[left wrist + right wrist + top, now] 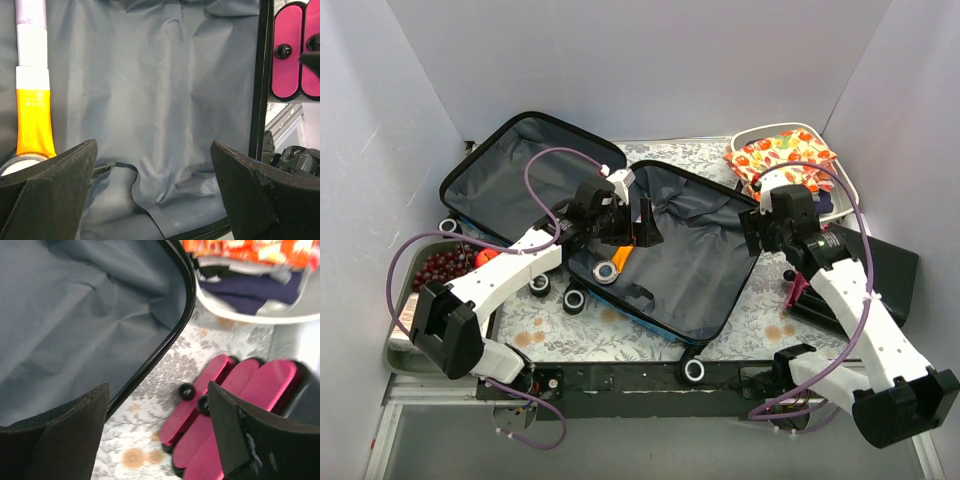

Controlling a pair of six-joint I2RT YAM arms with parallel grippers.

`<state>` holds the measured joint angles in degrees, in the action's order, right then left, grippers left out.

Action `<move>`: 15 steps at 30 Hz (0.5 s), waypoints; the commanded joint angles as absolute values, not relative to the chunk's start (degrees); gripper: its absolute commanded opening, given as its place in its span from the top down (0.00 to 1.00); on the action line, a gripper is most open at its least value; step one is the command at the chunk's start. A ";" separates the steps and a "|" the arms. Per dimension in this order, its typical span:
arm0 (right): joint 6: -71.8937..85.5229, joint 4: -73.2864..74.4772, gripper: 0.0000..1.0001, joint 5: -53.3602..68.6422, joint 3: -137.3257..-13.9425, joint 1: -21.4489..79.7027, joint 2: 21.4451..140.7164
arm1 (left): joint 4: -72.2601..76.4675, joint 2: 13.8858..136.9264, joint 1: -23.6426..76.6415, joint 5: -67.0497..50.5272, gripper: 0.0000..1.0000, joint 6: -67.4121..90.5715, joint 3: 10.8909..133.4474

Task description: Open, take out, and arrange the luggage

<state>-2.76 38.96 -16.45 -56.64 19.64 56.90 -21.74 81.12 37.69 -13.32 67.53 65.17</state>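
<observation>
Top external | luggage (692,262) lies open flat mid-table, halves spread far-left to near-right | your left gripper (154,150), the nearer arm, hangs over its right half, orange tube (32,120) just beside one finger; jaws wide, empty | right gripper (157,390) at the right rim, spread, holding nothing

luggage (670,250) | blue shell, grey lining | open flat | table centre

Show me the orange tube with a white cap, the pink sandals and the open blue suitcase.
Orange tube with a white cap (34,120): left wrist view, orange body.
Pink sandals (227,405): right wrist view, middle sole.
Open blue suitcase (690,250): top external view, grey lining, right half.
</observation>
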 commanded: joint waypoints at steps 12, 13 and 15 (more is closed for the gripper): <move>-40.16 61.26 0.08 -20.38 -70.32 19.69 74.96 | -22.85 82.53 37.97 -14.33 0.02 64.16 67.94; -40.17 61.52 0.08 -22.39 -70.14 19.43 76.62 | -23.03 82.53 37.97 -14.07 0.02 64.16 67.77; -40.51 61.26 0.08 -25.05 -69.26 18.64 77.52 | -23.38 82.27 37.97 -13.71 0.02 64.16 67.41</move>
